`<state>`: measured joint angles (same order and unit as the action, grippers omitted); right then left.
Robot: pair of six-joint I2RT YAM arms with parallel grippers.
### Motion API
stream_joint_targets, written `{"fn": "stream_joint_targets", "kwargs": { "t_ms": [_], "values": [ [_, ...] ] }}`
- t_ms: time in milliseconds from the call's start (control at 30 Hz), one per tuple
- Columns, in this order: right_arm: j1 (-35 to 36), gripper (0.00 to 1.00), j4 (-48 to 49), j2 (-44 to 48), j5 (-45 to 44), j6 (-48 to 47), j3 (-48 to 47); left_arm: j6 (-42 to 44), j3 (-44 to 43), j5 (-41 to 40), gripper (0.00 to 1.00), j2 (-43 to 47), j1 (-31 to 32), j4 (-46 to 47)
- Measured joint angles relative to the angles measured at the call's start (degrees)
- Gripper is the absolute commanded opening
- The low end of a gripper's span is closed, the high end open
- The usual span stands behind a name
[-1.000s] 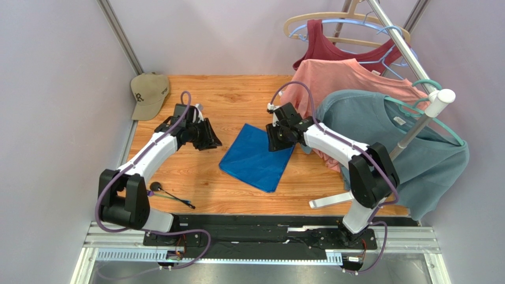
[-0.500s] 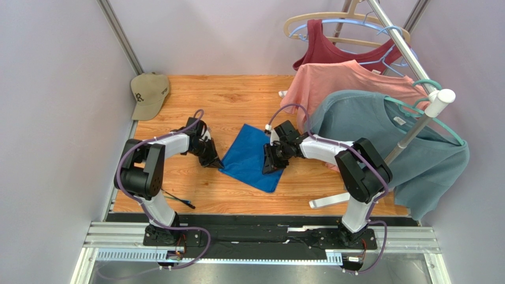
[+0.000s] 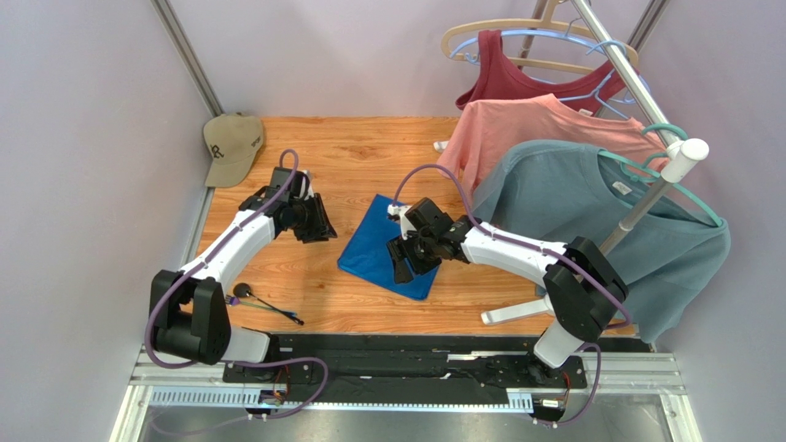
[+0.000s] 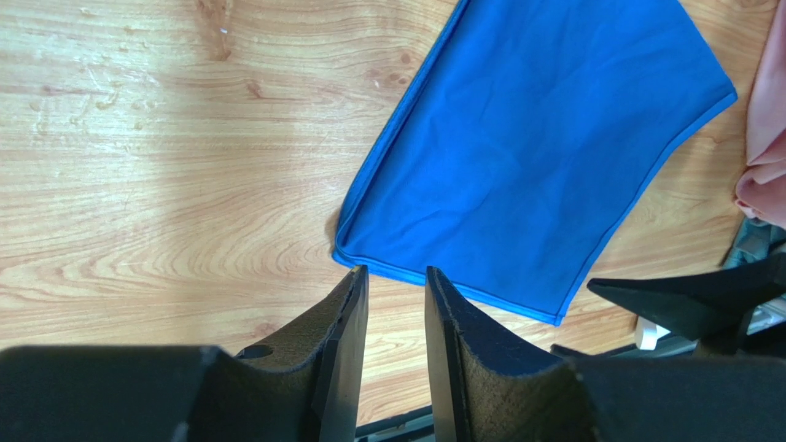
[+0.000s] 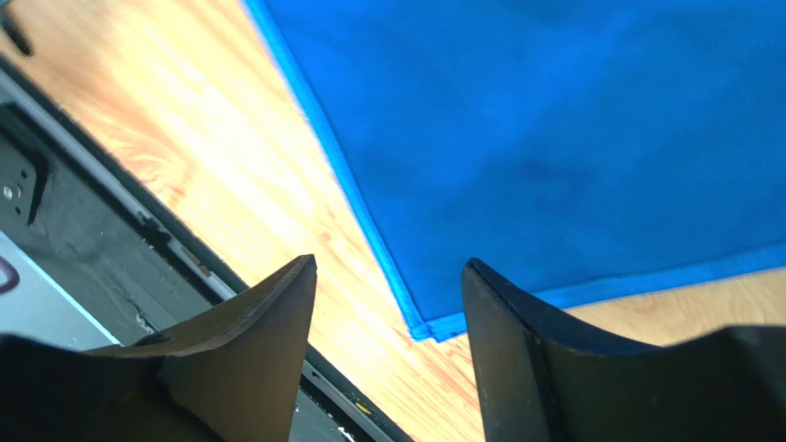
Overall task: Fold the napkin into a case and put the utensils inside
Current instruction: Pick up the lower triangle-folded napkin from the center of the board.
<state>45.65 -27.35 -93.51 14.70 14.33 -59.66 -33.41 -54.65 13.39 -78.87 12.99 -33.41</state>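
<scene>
The royal-blue napkin (image 3: pixel 374 247) lies flat on the wooden table as a slanted rectangle, also seen in the left wrist view (image 4: pixel 544 147) and the right wrist view (image 5: pixel 572 138). My left gripper (image 3: pixel 321 226) hovers just left of its left corner, open with nothing between its fingers (image 4: pixel 397 272). My right gripper (image 3: pixel 403 262) hangs over the napkin's near part, open and empty (image 5: pixel 387 267), with the napkin's near corner below the gap. The utensils (image 3: pixel 267 306), thin dark sticks, lie near the table's front left edge.
A tan cap (image 3: pixel 232 145) sits at the back left corner. Pink (image 3: pixel 544 124) and teal-grey (image 3: pixel 590 198) shirts hang from a rack on the right, reaching over the table. A white rack foot (image 3: pixel 512 313) lies at the front right.
The left gripper came in beside the napkin's left corner, then drew back left. The right gripper slid left and nearer over the napkin and opened wider.
</scene>
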Motion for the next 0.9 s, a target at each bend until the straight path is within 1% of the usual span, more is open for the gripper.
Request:
{"fn": "stream_joint_targets", "kwargs": {
  "t_ms": [133, 200, 300, 400, 467, 500, 600, 733, 767, 800, 900],
  "values": [
    [1.4, 0.64, 0.2, -0.3, -1.2, -2.4, -0.9, 0.0, -0.3, 1.0, 0.34, -3.4, 0.0, -0.7],
    [1.4, 0.63, 0.7, -0.7, -2.0, -2.4, -0.6, -0.7, 1.0, 1.5, 0.33, -4.8, 0.0, 0.0],
    [1.7, 0.63, 3.4, -1.0, -3.1, -1.0, 2.6, -2.5, 6.2, 2.3, 0.34, -2.6, 0.0, 2.0],
    [3.3, 0.63, 6.8, -0.7, -3.9, 2.1, 7.7, -3.7, 9.3, 1.7, 0.38, 1.9, 0.0, 2.4],
    [5.3, 0.63, 9.4, 0.3, -3.7, 4.1, 9.0, -3.8, 9.4, 1.3, 0.38, 4.3, 0.0, 2.6],
    [6.2, 0.65, 10.0, 0.2, -3.7, 4.8, 9.3, -3.7, 9.1, 1.3, 0.39, 5.1, -0.1, 2.7],
    [8.1, 0.67, 10.0, 0.3, -5.2, 5.3, 9.1, -3.6, 7.4, 1.1, 0.40, 5.4, -0.4, 2.4],
    [8.6, 0.69, 2.2, 0.2, -9.4, 1.4, 3.8, -3.4, 6.8, 0.6, 0.39, 6.6, -1.6, 1.6],
    [8.6, 0.75, 0.6, 0.1, -10.6, 0.2, 1.9, -3.4, 6.8, 0.4, 0.39, 7.3, -2.2, 1.2],
    [8.7, 0.78, -1.2, -0.1, -11.9, -1.3, -1.0, -3.4, 6.8, 0.0, 0.39, 8.3, -2.9, 0.8],
    [9.1, 0.78, -3.4, -1.7, -13.4, -4.2, -8.2, -3.4, 6.8, -0.4, 0.39, 11.5, -5.4, 0.2]
  ]
}}
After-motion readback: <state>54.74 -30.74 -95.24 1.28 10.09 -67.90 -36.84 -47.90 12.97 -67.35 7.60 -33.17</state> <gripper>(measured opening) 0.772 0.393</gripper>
